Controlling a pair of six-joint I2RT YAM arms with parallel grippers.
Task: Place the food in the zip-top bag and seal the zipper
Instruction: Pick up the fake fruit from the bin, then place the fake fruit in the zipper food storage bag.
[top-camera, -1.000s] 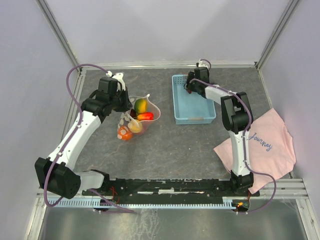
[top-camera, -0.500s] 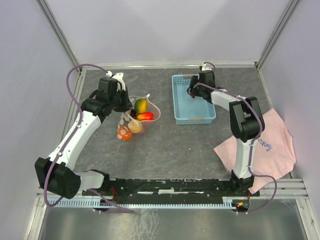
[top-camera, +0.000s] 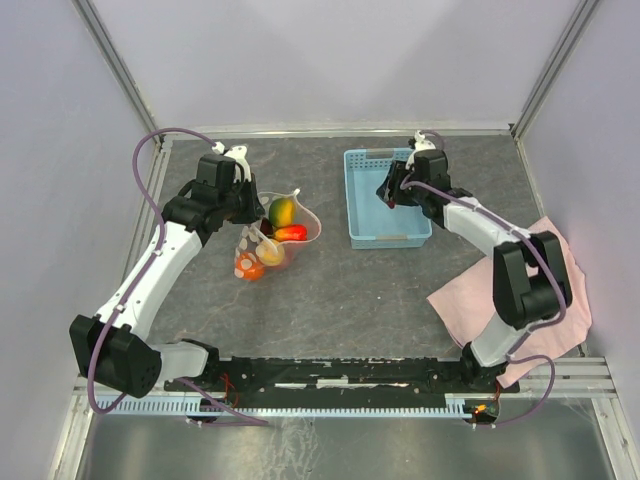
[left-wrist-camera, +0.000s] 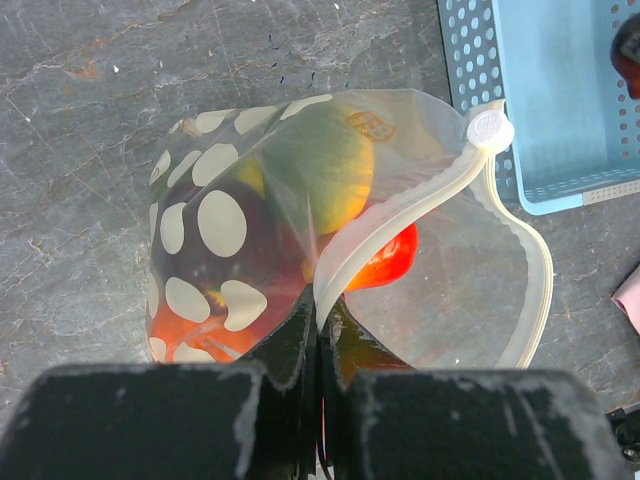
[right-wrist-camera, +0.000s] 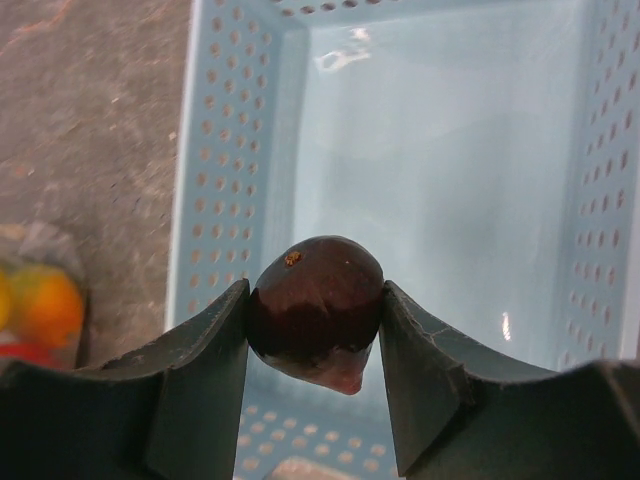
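The clear polka-dot zip-top bag (top-camera: 272, 232) (left-wrist-camera: 300, 230) lies left of centre with its mouth open toward the basket. Inside it are a green-yellow fruit (left-wrist-camera: 320, 170), a red piece (left-wrist-camera: 392, 262) and orange pieces (top-camera: 250, 266). My left gripper (left-wrist-camera: 320, 318) (top-camera: 247, 198) is shut on the bag's zipper (left-wrist-camera: 400, 222) strip, holding one lip up; the white slider (left-wrist-camera: 489, 128) sits at the strip's far end. My right gripper (right-wrist-camera: 316, 320) (top-camera: 393, 186) hangs above the light blue basket, shut on a dark purple fruit (right-wrist-camera: 316, 305).
The light blue perforated basket (top-camera: 360, 205) (right-wrist-camera: 230, 150) stands at centre right, nothing showing on its floor. A pink cloth (top-camera: 525, 290) lies at the right edge under the right arm. Grey walls and metal frame posts enclose the table.
The right arm has swung to the right and lifted the dark purple fruit up over the basket. The left arm and the bag have stayed put.
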